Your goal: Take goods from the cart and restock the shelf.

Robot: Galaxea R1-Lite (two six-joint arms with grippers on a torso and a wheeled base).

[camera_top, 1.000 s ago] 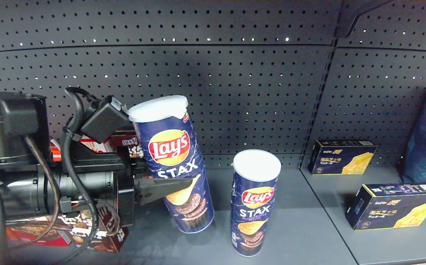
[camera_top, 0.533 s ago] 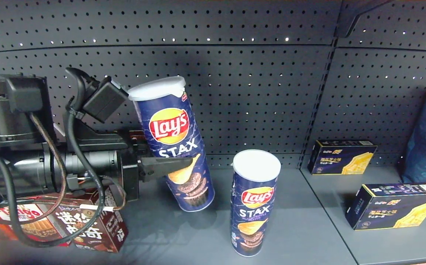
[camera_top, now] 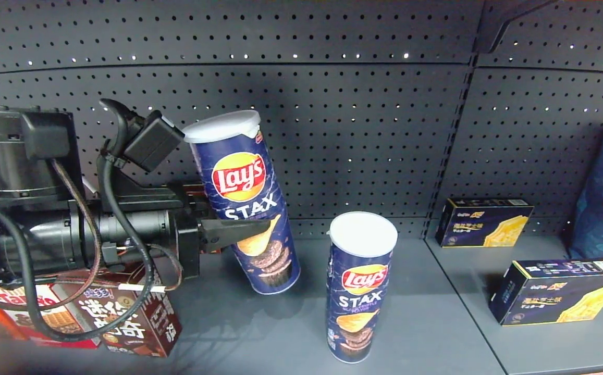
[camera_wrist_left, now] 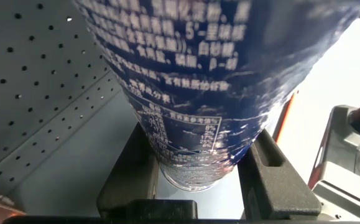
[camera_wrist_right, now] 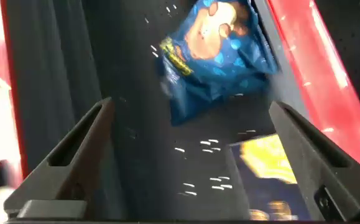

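My left gripper [camera_top: 251,229] pinches the chip can [camera_top: 238,182] mid-body, tilted, base hanging just above the shelf [camera_top: 280,338], left of the standing can [camera_top: 358,291].

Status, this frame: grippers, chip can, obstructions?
Left gripper shut on tall dark-blue cylindrical chip can, tilted over grey metal shelf. Right gripper open, pointed at blue snack bag. Matching upright can stands close alongside.

Head view down onto shelf [camera_top: 426,323], left wrist view close against the same can [camera_top: 241,203].
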